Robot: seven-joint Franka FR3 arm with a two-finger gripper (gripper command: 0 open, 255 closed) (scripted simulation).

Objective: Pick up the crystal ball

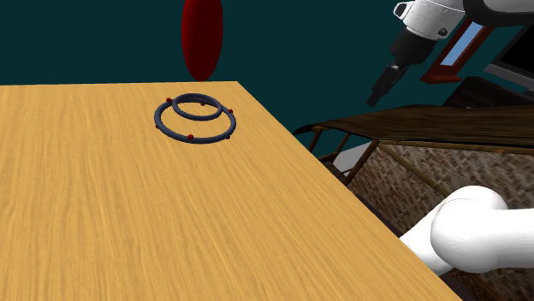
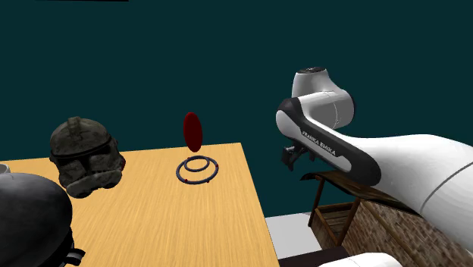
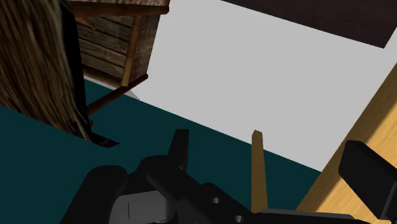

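Observation:
The crystal ball point(image 1: 202, 34) point(image 2: 192, 130) is drawn as a dark red upright oval. It rises at the far edge of the wooden table point(image 1: 103, 222), just behind a dark double-ring stand point(image 1: 194, 118) point(image 2: 196, 169). Ball and rings do not touch. My gripper point(image 1: 382, 90) point(image 2: 290, 159) hangs off the table, beyond its edge on the shoulder view's right, well away from the ball. In the wrist view the gripper point(image 3: 268, 145) is open, its black fingers point(image 3: 181, 147) wide apart with nothing between them, pointing down at floor beside the table's edge.
A worn helmet point(image 2: 83, 155) sits on the table at the second exterior view's left, with a dark rounded object point(image 2: 30, 220) in front of it. Wooden and wicker furniture point(image 1: 428, 162) stands close beside the table below the gripper. A framed picture point(image 1: 462, 47) hangs behind.

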